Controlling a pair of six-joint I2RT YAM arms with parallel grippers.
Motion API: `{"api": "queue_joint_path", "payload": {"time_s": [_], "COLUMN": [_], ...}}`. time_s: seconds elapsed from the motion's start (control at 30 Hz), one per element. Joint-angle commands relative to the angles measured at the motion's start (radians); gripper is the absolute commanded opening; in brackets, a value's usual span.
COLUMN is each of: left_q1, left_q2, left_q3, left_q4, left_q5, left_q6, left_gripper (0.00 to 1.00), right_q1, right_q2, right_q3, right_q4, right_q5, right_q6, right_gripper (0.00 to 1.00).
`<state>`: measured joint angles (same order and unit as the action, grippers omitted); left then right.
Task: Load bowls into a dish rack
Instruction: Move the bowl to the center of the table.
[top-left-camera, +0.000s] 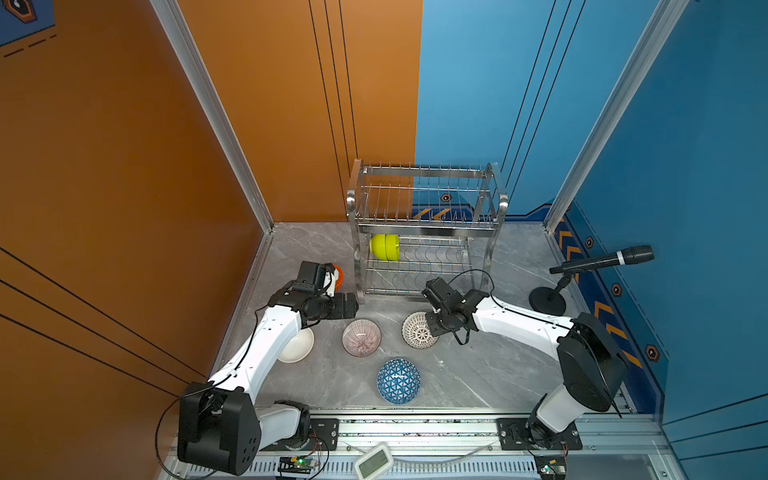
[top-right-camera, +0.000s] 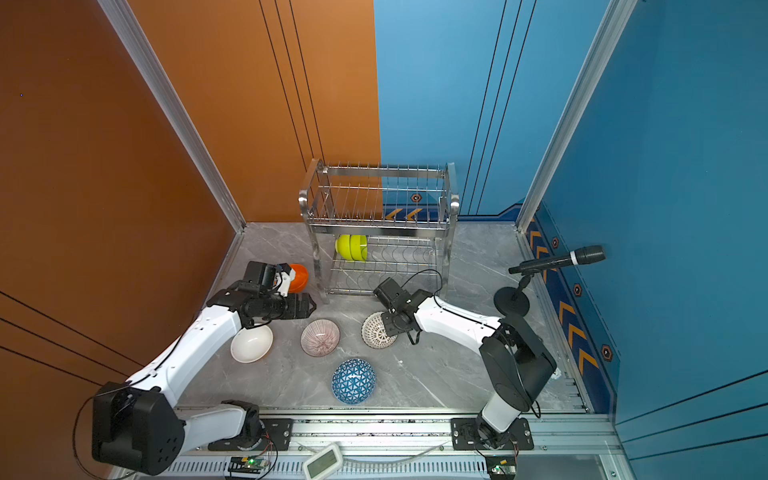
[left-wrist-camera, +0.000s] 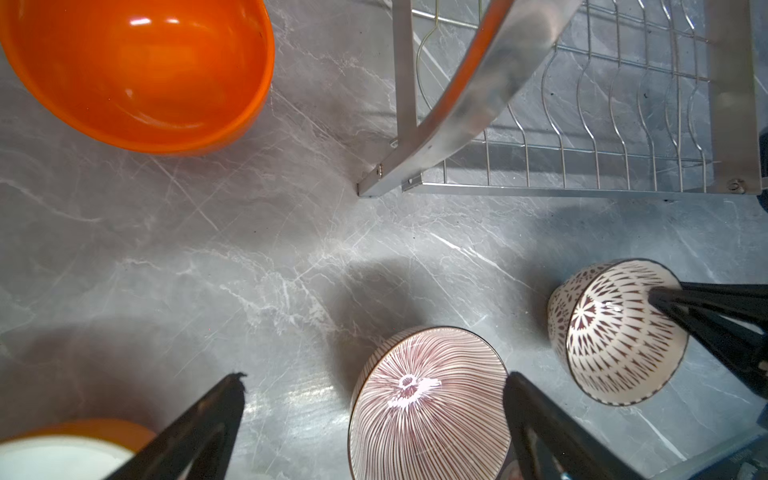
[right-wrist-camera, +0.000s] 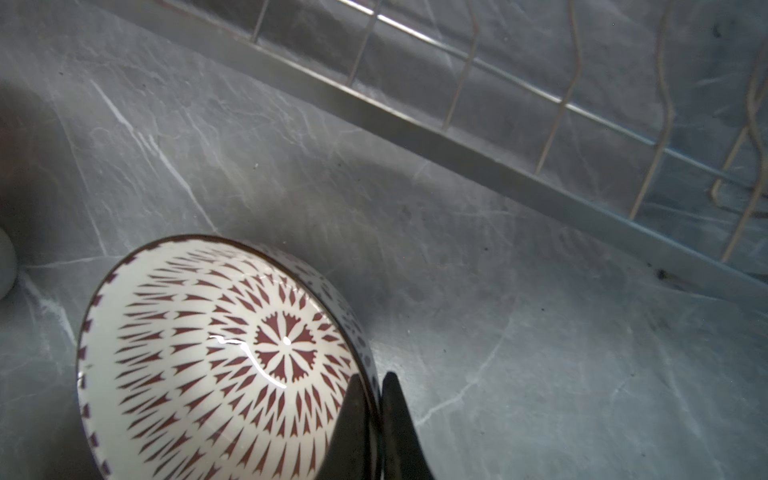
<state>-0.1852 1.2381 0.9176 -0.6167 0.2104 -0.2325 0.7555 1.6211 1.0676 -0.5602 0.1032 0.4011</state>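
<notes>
right gripper (right-wrist-camera: 372, 384) pinches the rim of the lattice bowl (right-wrist-camera: 199, 365), one finger inside, one outside. in a top view the bowl sits at its 9 o'clock, at 6 o'clock of the dish rack (top-left-camera: 424, 227). left gripper (top-left-camera: 356, 305) is spread wide, with the striped bowl (top-left-camera: 361, 337) at its 6 o'clock.

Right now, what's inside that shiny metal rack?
Two lime-green bowls stand on edge in the dish rack's lower tier, one partly covering the other. The upper tier holds nothing visible.

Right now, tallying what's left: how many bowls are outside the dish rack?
5: orange bowl beside the dish rack, white bowl under the left arm, striped bowl mid-table, lattice bowl in the right end effector, blue bowl frontmost. None seems hidden.
</notes>
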Motion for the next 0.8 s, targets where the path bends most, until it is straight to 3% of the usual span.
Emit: {"api": "queue_joint_path", "payload": {"time_s": [0.0, 0.37, 0.6, 0.77], "left_q1": [-0.011, -0.017, -0.016, -0.018], "left_q2": [0.002, -0.031, -0.038, -0.043], "left_q3": [-0.002, -0.014, -0.017, -0.018], "left_q4": [0.014, 0.014, 0.013, 0.014], "left_q5": [0.023, 0.000, -0.010, -0.010], "left_q6": [0.024, 0.041, 0.043, 0.049], "left_gripper": [0.98, 0.98, 0.98, 0.98], "right_q1": [-0.027, -0.047, -0.046, -0.036], "right_q2": [-0.040, -0.086, -0.096, -0.121], "right_q3": [-0.049, -0.087, -0.045, -0.016], "right_q4": [-0.049, -0.069, -0.097, -0.123], "right_q5": [0.054, 0.082, 0.098, 0.127], "right_q6": [0.014, 0.024, -0.002, -0.016], "right_gripper": [0.06, 0.11, 0.29, 0.35]}}
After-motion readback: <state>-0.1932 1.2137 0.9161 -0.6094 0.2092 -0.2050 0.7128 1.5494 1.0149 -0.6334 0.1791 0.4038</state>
